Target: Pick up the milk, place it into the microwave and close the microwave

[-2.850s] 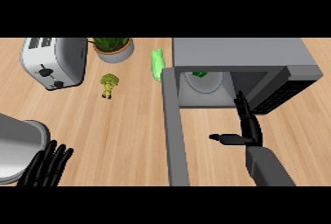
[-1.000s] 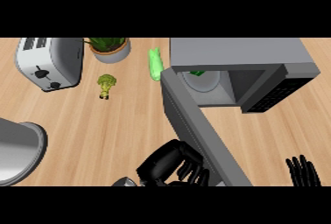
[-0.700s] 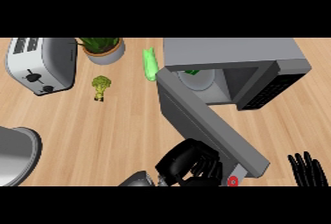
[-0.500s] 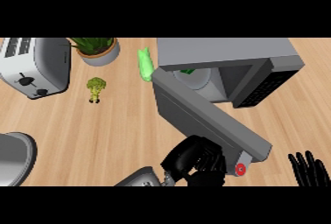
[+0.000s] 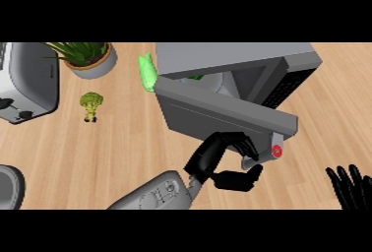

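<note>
- Since the earlier pictures, the microwave door (image 5: 225, 114) has swung further toward the microwave (image 5: 240, 69), and the left hand (image 5: 225, 165) has come up with it from the lower edge; only a narrow wedge of the inside shows now.
- The left hand's fingers (image 5: 243, 143) are curled, and their tips are at the grey handle that sticks out from the door near its free end. The thumb (image 5: 240, 179) sticks out below them and touches nothing.
- Just to the right of those fingertips a small red round mark (image 5: 276, 151) sits on the end of the door's handle. What it is I cannot tell.
- The milk (image 5: 195, 76) is hard to make out: above the fingers, behind the door's upper edge, only a small green piece shows inside the microwave, and the door and the roof hide the rest.
- A light green upright object (image 5: 147, 73) stands up and to the left of the fingers, touching or just beside the microwave's left corner; I cannot say which.
- The right hand (image 5: 352, 189) rests at the lower right, well to the right of the left fingers, its fingers straight and spread, pointing up. Its palm is cut off by the edge.
- Far to the left of the fingers lie a small broccoli (image 5: 91, 104), a toaster (image 5: 25, 81) cut by the left edge, and a potted plant (image 5: 91, 58) cut at the top.
- A grey rounded object (image 5: 9, 187) shows only partly at the lower left.
</note>
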